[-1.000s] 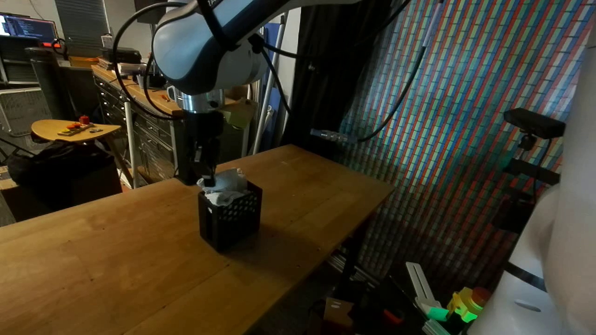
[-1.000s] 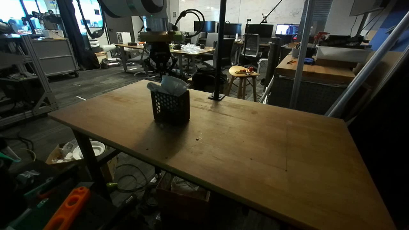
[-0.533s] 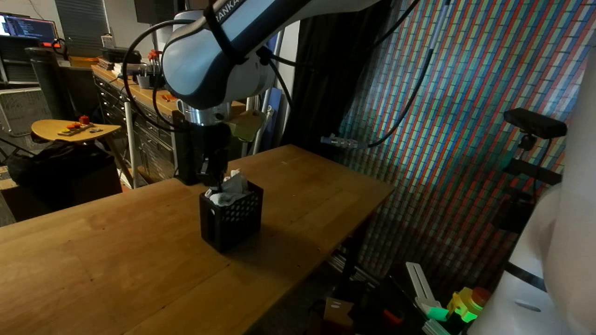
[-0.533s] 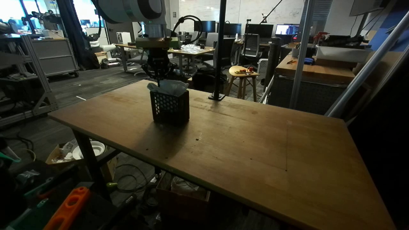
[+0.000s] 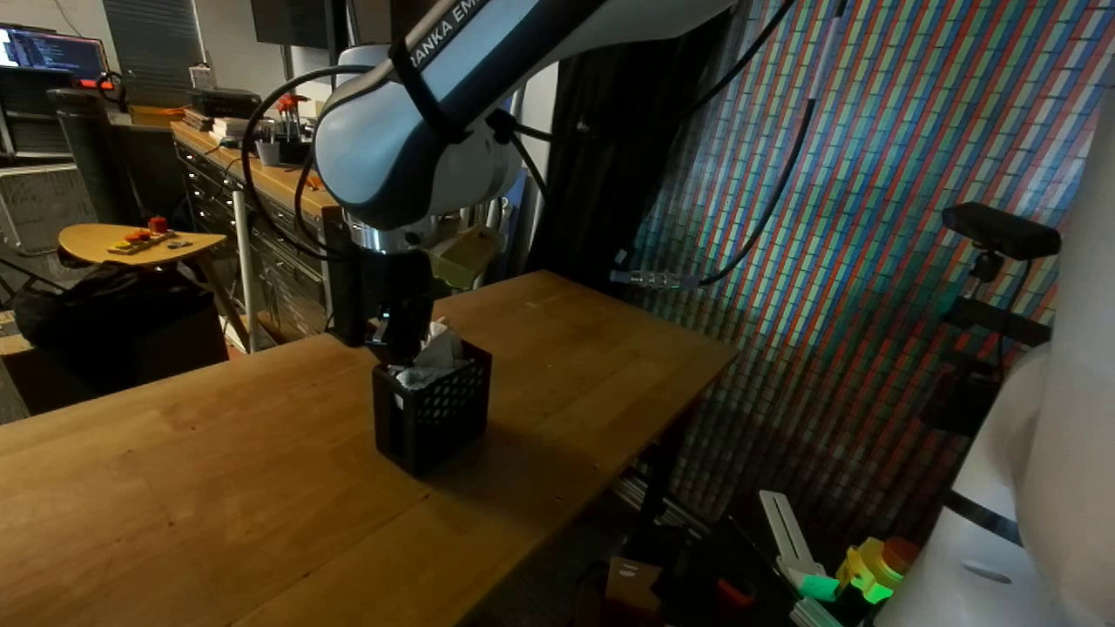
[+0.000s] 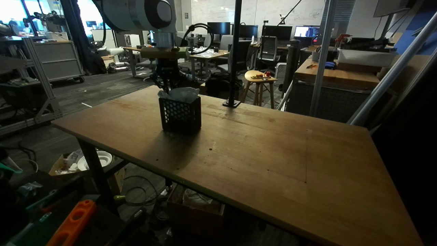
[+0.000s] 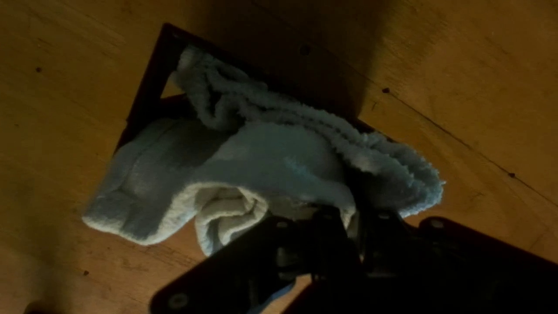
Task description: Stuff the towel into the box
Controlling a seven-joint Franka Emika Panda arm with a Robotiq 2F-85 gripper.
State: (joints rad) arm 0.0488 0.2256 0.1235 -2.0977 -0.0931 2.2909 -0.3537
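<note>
Now, in an exterior view, the gripper [image 5: 402, 357] stands lower than a second ago, its tips down at the mouth of the box [image 5: 433, 416], against or just behind the towel [image 5: 438, 353]; dark on dark, I can't say which. The towel has sunk with that move: most of it seems to lie inside, with a pale peak left above the rim. The box is upright on the table [image 5: 218, 470] and has barely shifted. Again in an exterior view, the towel [image 6: 182, 94] has gone from a tall puff to a low crest along the rim, the fingers coming down behind it. In the wrist view, the gripper [image 7: 353, 222] has its fingers drawn practically together; whether a fold is caught between them is too dark to make out, and to me it looks more like pushing than gripping. The towel [image 7: 270, 152] fills most of the mouth there, but one corner is uncovered, and a fluffy end and a flatter flap seem to reach past the rim. So the stuffing is well along, I'd judge, yet unfinished: those edges probably want further presses, with care not to drag the towel out on the way up.
</note>
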